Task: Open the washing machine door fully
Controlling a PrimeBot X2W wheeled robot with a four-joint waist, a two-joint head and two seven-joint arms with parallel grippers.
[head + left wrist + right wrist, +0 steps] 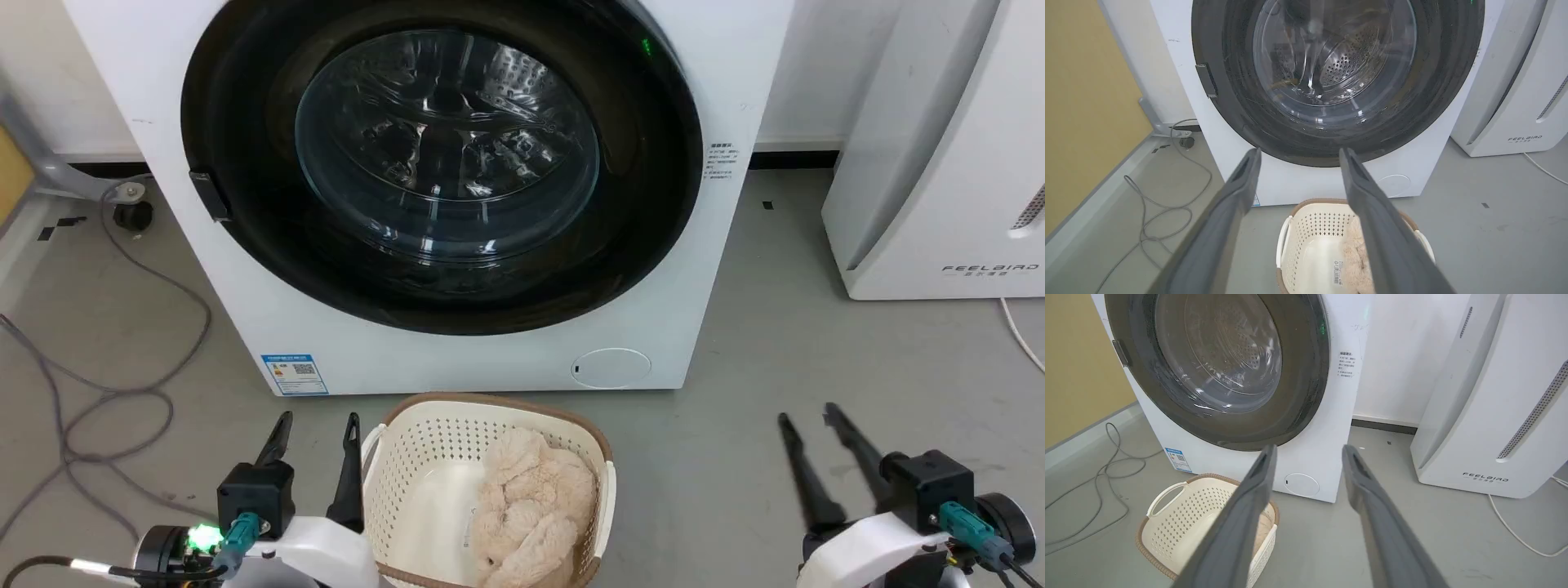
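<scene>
"FEELBIRD" stands low on the front of the white appliance point(939, 163). The washing machine point(457, 359) carries a blue label point(295, 374) with a QR code and a block of small print point(720, 162), both too small to read.

The large round black washing machine door point(653, 212) is glossy around its clear glass bowl window point(447, 139); the white boxy washing machine point(457, 359) looks smooth, perhaps painted metal. The cream perforated plastic basket point(408, 457) holds fluffy beige cloth point(531, 498). The grey floor point(775, 343) is matt.
</scene>
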